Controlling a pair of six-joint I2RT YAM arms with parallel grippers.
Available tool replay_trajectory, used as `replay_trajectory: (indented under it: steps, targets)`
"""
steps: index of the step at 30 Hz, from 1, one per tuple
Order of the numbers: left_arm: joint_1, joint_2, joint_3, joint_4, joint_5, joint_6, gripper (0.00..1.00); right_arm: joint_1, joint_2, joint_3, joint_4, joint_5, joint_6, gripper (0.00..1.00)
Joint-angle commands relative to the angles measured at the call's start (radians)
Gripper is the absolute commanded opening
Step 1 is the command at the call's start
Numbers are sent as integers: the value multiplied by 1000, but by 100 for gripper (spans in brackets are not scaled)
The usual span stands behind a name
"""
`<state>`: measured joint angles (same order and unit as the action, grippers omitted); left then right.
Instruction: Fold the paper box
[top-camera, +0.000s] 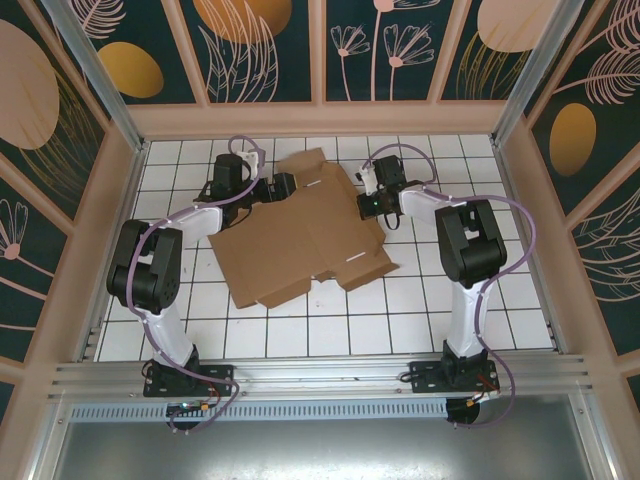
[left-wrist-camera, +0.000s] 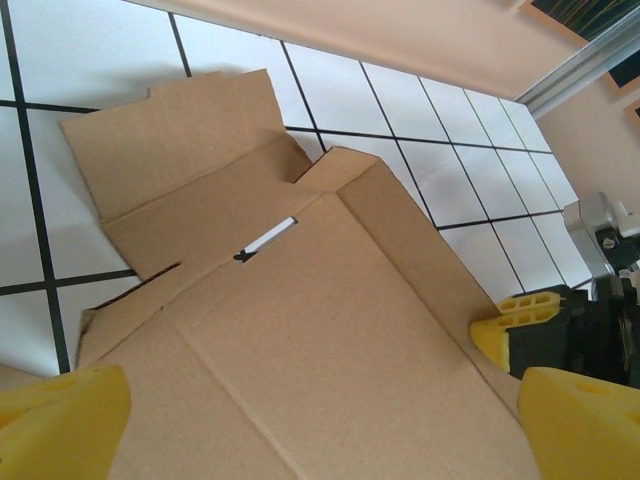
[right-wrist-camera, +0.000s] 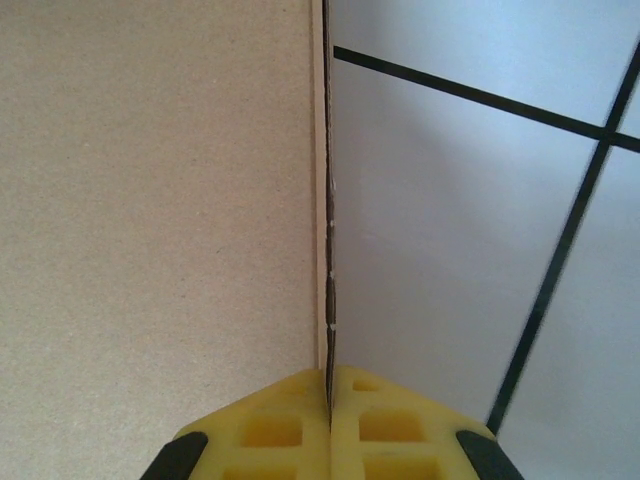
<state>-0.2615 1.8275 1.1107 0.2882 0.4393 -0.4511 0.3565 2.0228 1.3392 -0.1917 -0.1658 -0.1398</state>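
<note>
Cardboard of the paper box (top-camera: 305, 235) is spread on the tiled bench (top-camera: 435, 320) between both arms. Its right edge is pinched by the right jaws; the left jaws are held wide apart over its far side.

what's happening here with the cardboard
Two robot arms are working on the paper box, a die-cut sheet lying mostly flat on the tiled table. The right tool is shut on the sheet's right edge. The left tool is open over the far left side, gripping nothing. No walls are fully folded up yet.
</note>
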Motion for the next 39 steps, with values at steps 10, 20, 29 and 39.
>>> replay_trajectory:
  steps: [10,20,29,39]
  targets:
    - [48,-80,10,8,-79,-17,99,85,-163,-21,-9,396,-155,0]
    - [64,-91,49,-42,-178,-27,99,161,-231,-69,110,682,-334,0]
    - [98,-78,72,-43,-188,-94,99,240,-269,-135,341,842,-618,0]
    - [151,-77,80,-33,-179,-104,99,348,-275,-280,746,914,-974,0]
